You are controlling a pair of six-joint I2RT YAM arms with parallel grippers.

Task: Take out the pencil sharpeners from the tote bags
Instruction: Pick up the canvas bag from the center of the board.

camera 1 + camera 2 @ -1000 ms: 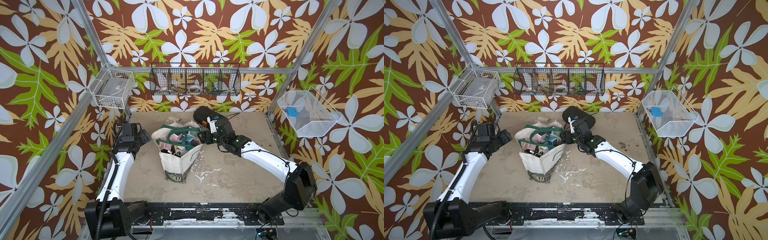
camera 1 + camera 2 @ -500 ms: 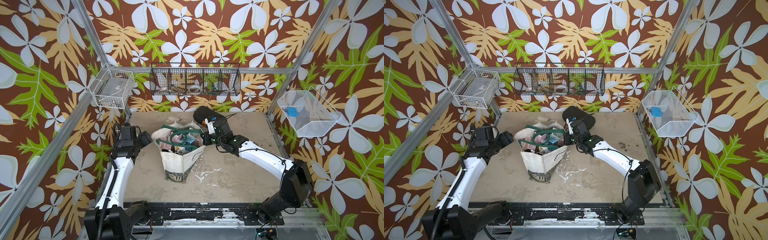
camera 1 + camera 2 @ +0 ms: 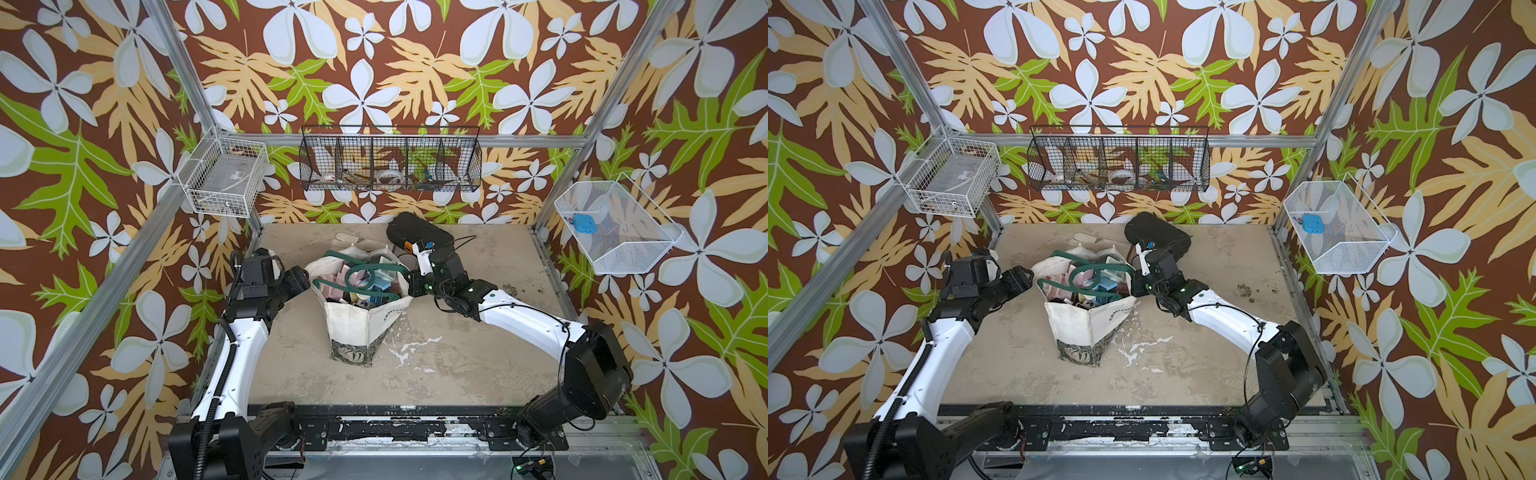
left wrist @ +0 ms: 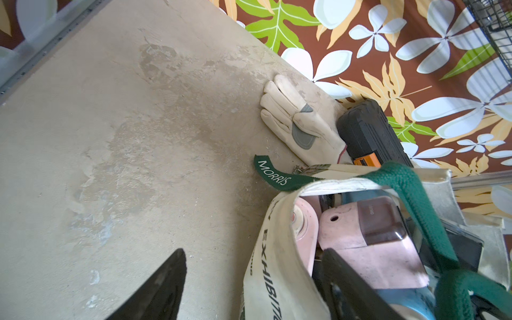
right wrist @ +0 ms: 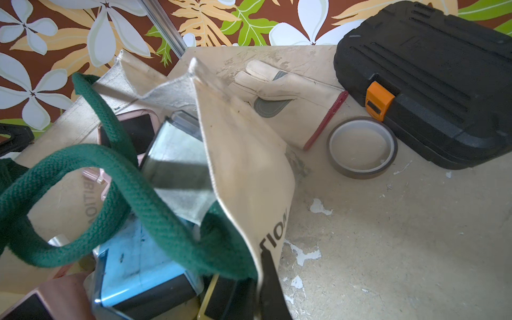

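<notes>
The cream tote bag point(image 3: 357, 328) point(image 3: 1084, 328) stands upright mid-table, its mouth open and its green handles looped over the contents. Several pencil sharpeners fill it: pink ones point(image 3: 345, 278) point(image 4: 368, 238) and a blue one point(image 5: 138, 266) show on top. My left gripper point(image 3: 305, 278) point(image 4: 253, 250) is open astride the bag's left rim, one finger inside against a pink sharpener and one outside over the table. At the right rim my right gripper point(image 3: 409, 284) point(image 5: 261, 277) is shut, pinching the canvas wall.
Behind the bag lie a pale work glove point(image 4: 299, 122), a brown tape roll point(image 5: 361, 146) and a black hard case point(image 3: 419, 237). Wire baskets hang on the left wall point(image 3: 224, 178), the back wall point(image 3: 390, 162) and the right wall point(image 3: 615, 232).
My right gripper has shut on the bag's right rim. My left arm has moved right until its open jaws straddle the left rim.
</notes>
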